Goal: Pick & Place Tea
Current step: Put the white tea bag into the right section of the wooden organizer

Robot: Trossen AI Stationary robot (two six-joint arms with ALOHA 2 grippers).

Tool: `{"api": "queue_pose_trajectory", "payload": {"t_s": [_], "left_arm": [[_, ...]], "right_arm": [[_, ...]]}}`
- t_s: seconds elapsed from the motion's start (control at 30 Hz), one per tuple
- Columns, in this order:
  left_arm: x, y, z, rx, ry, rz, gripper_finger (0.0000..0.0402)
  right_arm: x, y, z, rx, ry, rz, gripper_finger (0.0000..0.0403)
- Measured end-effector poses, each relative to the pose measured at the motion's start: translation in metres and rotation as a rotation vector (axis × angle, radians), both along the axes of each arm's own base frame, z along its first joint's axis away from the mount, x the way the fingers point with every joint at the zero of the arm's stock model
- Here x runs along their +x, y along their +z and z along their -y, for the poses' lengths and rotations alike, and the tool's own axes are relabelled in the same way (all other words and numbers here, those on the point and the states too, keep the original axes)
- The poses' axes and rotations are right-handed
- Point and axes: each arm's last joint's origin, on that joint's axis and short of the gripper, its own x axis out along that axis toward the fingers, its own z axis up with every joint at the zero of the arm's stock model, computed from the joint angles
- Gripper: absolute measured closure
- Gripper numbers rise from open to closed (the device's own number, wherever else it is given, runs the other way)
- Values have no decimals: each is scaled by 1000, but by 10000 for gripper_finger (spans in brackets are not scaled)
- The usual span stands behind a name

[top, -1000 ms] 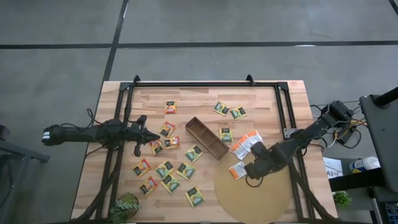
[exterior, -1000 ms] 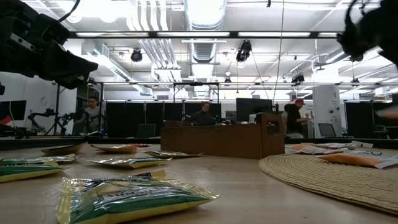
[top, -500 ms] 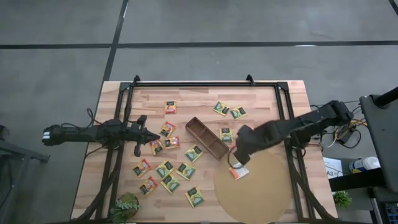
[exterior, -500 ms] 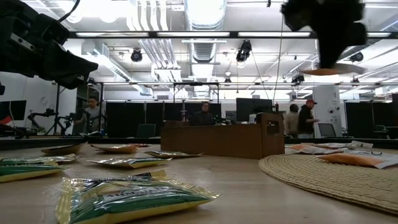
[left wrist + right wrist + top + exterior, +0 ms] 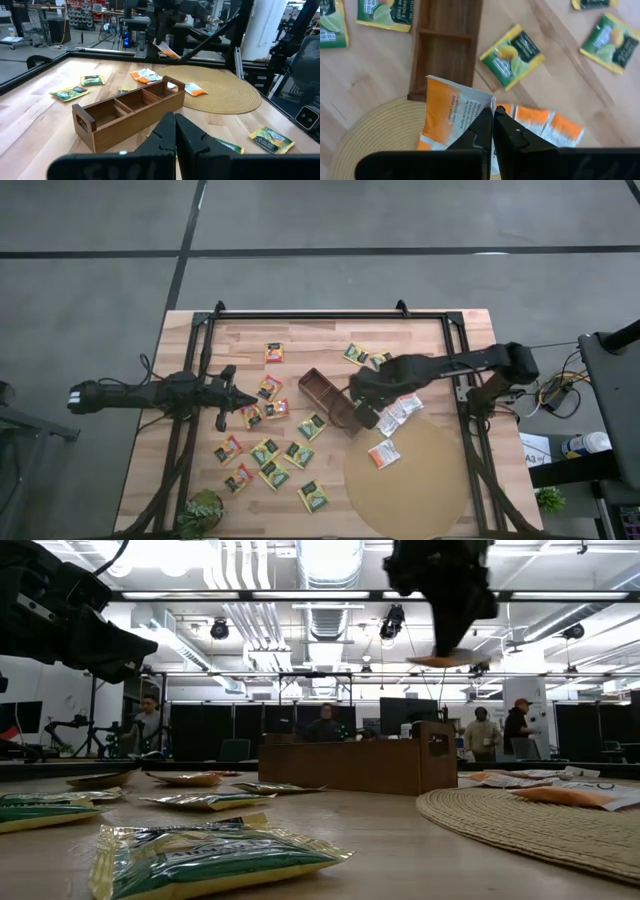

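A: While our right hand pinches the orange sachet by one corner only, we should worry about that grip. Most of the sachet hangs free below the fingertips, well above the surface.

B: Agreed. We see it in the low view too, the sachet dangling flat under the hand, high over the box. A quick swing could make it twist or slip out.

A: And the box has narrow compartments. It lies just ahead of the hand, with the near end almost underneath. If we let go from this height, the sachet may flutter and land on the rim or back on the mat.

B: Or on the loose orange sachets lying beside the hand. We would lower first, then release over one compartment.

A: One more risk: a green sachet sits just beside the box wall, and a low pass could nudge it.

B: Our left hand is pressed together and empty, hovering off at the far side of the box; it poses no trouble where it waits. Whether the sachet's corner is firmly clamped, we cannot tell.
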Motion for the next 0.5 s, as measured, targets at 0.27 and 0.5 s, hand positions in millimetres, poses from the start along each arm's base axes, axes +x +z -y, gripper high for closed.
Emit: {"api": "queue_pose_trajectory", "payload": {"t_s": [0.27, 0.5], "left_arm": [[0, 0, 0, 0, 0, 0, 402], [0, 0, 0, 0, 0, 0, 402]], "right_arm": [[34, -15, 9, 9, 30, -95, 395], [48, -23, 12, -5, 47, -202, 395]]}}
